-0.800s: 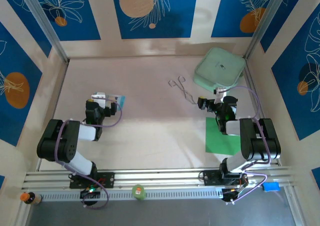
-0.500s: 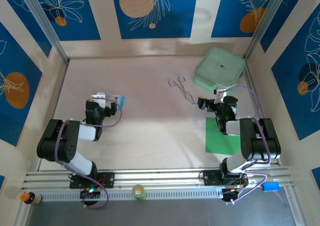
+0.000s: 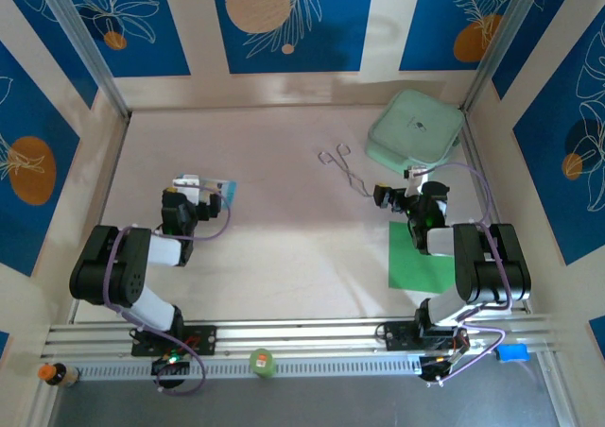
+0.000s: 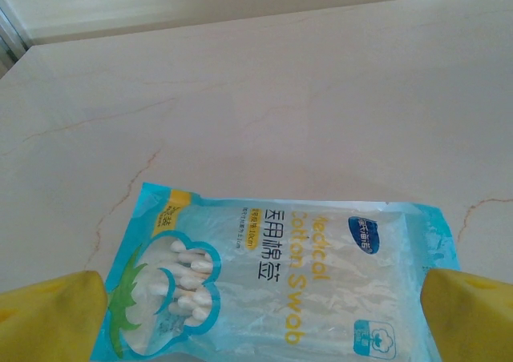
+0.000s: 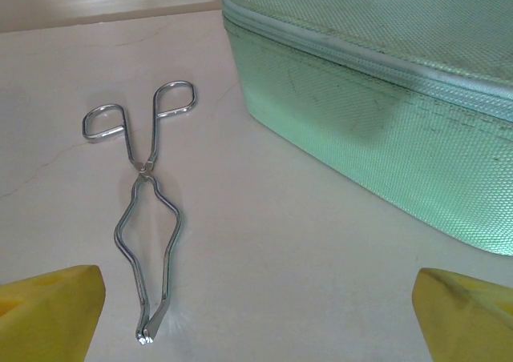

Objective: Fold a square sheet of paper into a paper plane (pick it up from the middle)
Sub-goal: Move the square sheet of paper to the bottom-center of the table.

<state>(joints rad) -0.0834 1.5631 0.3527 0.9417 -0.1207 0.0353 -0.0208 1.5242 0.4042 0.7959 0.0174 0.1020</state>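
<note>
Two end effectors, both spread wide, nothing held. The left end effector (image 4: 258, 326) sits right at a light-blue packet (image 4: 272, 282) that reads "Medical Cotton Swab". The right end effector (image 5: 256, 322) faces wire tongs (image 5: 148, 218) and a mint box (image 5: 385, 98). The square sheet of paper (image 3: 416, 262) lies flat on the counter (image 3: 284, 229), partly under the right arm.

The flat bright-green square sheet of paper (image 3: 408, 266), at the worktop's near right corner, is partly hidden under the black right arm (image 3: 487, 266). The pale mint-green textured box (image 5: 377, 98) (its far side unseen) runs off the right wrist view's top and right edges.
</note>
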